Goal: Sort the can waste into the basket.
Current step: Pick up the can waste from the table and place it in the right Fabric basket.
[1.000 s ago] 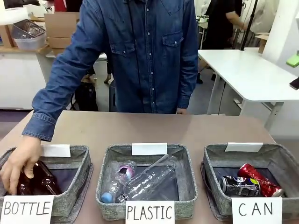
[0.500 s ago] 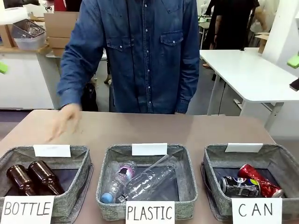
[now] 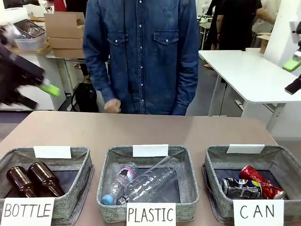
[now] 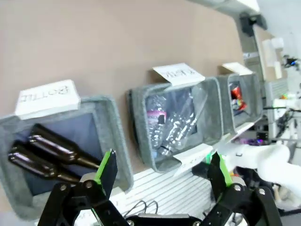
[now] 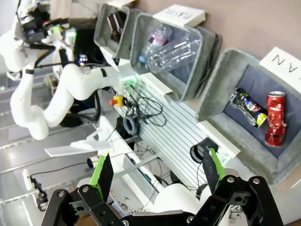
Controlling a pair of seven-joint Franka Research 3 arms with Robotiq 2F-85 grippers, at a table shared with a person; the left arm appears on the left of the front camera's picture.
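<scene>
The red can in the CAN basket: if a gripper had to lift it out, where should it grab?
Probably from straight above, across the middle of the red can. It lies on its side, slanted, beside the black can, and the basket walls block any sideways approach.

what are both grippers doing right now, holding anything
Left gripper: open, holding nothing, up above the baskets.
Right gripper: open, holding nothing, also raised.

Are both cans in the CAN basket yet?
Yes. The red can and black can lie on their sides inside the CAN basket.
</scene>
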